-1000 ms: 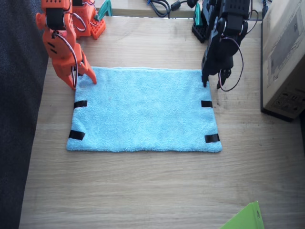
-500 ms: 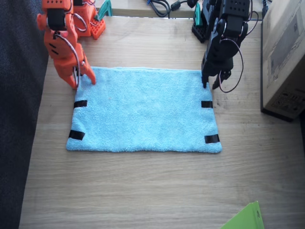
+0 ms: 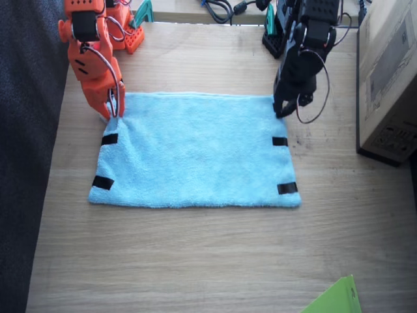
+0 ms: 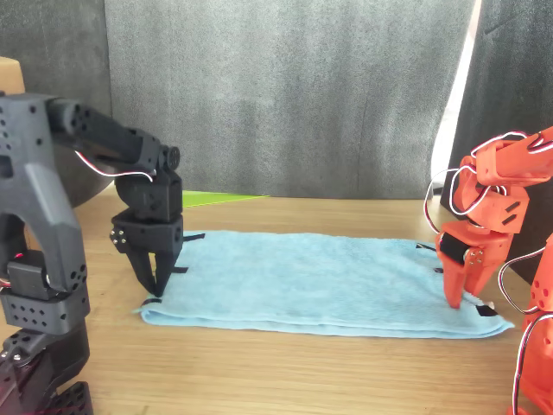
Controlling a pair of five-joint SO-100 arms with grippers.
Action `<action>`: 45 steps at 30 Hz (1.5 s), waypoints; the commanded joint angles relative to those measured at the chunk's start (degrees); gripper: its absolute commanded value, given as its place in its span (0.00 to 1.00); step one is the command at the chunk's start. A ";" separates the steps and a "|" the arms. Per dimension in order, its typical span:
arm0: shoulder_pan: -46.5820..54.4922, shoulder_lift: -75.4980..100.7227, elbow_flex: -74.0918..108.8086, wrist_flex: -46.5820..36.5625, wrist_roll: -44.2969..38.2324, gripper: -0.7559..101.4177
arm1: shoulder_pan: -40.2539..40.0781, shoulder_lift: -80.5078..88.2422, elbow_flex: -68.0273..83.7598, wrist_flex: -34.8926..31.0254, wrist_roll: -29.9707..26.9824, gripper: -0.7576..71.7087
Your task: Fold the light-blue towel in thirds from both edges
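The light-blue towel lies flat on the wooden table, long side across the fixed view. Black tape strips mark its short edges. My right gripper, the orange one, is shut on the towel's far corner at one short edge, and the cloth puckers slightly there. My left gripper, the black one, is shut on the far corner of the other short edge. In the front view the towel lies between the left gripper and the right gripper, both tips down at the cloth.
A cardboard box stands beside the left arm at the table's side. A green sheet pokes in at the near corner. Cables lie at the far edge. Dark fabric runs along the table's other side.
Both grippers' fingers were spread over the far corners and have closed on them. The right gripper moved slightly inward, and the towel's edges shifted a little.
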 commanded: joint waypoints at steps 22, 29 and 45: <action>2.99 1.85 -0.53 1.49 0.26 0.23 | 0.79 -0.18 1.05 0.09 0.62 0.09; 3.16 7.82 0.18 2.29 1.05 0.26 | 0.70 -0.18 1.23 0.00 0.62 0.09; -0.26 6.15 -1.85 3.25 0.79 0.27 | 0.88 0.09 1.49 -0.26 0.53 0.09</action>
